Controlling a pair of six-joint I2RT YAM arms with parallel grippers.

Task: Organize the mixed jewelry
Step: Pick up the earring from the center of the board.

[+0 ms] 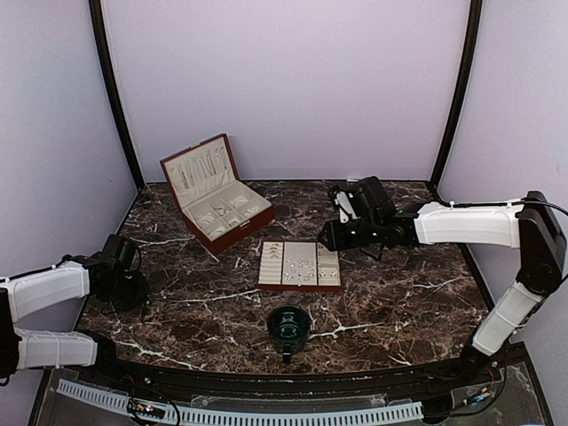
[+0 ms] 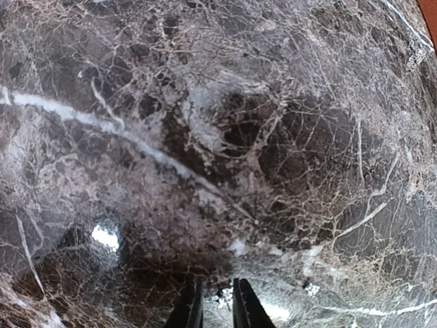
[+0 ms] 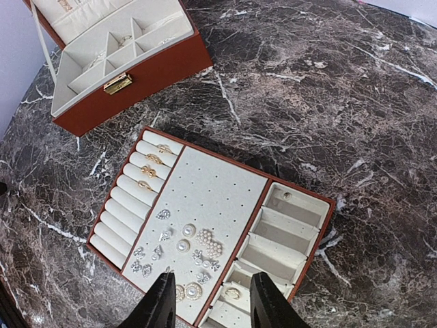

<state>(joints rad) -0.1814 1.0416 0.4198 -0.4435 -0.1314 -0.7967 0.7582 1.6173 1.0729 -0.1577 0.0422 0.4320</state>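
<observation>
The mixed jewelry lies on a flat cream tray (image 1: 299,286) in the middle of the table. In the right wrist view the tray (image 3: 301,189) holds gold rings (image 3: 151,164) on its padded rolls. Pearl and silvery earrings (image 3: 194,242) sit on the middle pad, and one ring (image 3: 233,293) lies in a side compartment. My right gripper (image 1: 330,235) hovers over the tray's right end, open and empty, with its fingers (image 3: 214,301) spread above the earrings. My left gripper (image 1: 133,286) sits low over bare marble at the far left. Its fingers (image 2: 220,307) are almost together, with nothing clearly held.
An open red-brown jewelry box (image 1: 217,191) with cream compartments stands at the back left and also shows in the right wrist view (image 3: 130,75). A dark green cup (image 1: 288,326) stands near the front edge, in front of the tray. Dark curved poles frame the back corners.
</observation>
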